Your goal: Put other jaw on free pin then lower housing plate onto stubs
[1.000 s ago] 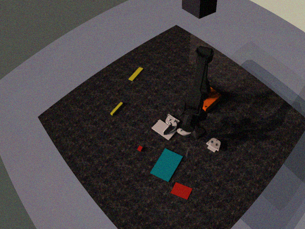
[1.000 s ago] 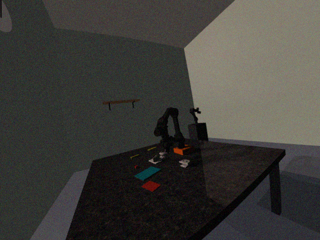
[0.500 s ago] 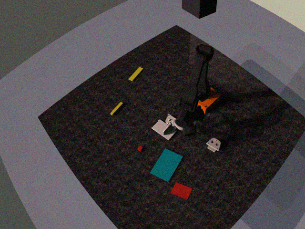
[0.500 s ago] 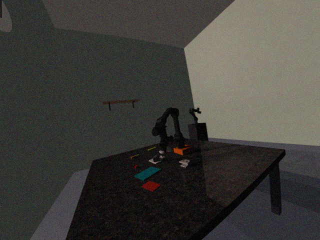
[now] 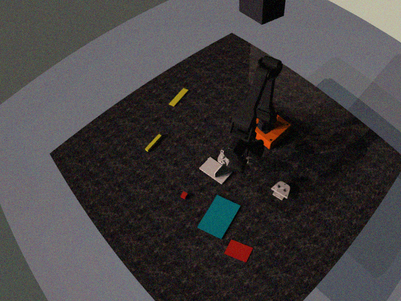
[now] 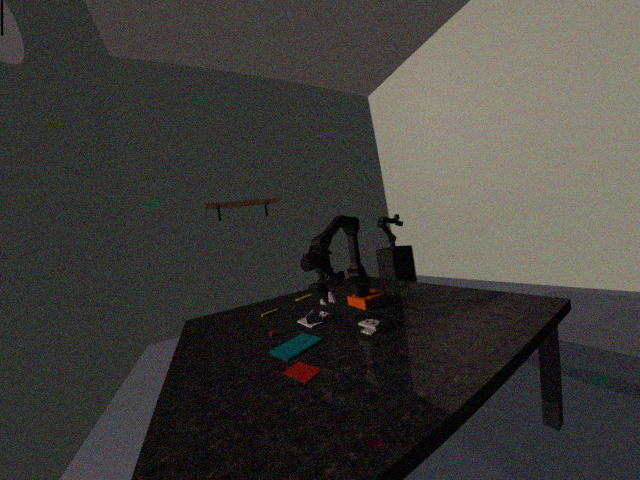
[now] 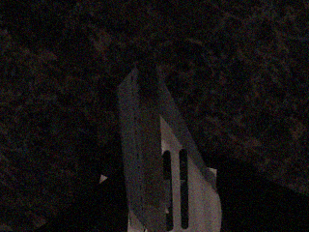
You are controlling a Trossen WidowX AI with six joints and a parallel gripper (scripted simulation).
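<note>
My gripper (image 5: 239,159) (image 6: 324,290) (image 7: 172,179) is shut on the free jaw (image 6: 330,297) (image 7: 199,205), a pale tapered part with two dark slots. In the exterior view they are above the table, behind the white base (image 5: 210,166) (image 6: 307,322). In the top view my hand hides most or all of the held jaw. A pale part with holes (image 5: 222,157), apparently the mounted jaw's assembly, shows at the base's back edge, partly covered by my hand. The pins cannot be made out. The housing plate (image 5: 281,187) (image 6: 370,323) rests apart on a small support.
A teal pad (image 5: 218,217) (image 6: 296,346), a red pad (image 5: 239,250) (image 6: 301,372) and a small red cube (image 5: 183,195) (image 6: 272,333) lie on the near side. Two yellow bars (image 5: 178,97) (image 5: 153,142) lie at the left. An orange block (image 5: 273,133) (image 6: 361,300) is at the arm's foot.
</note>
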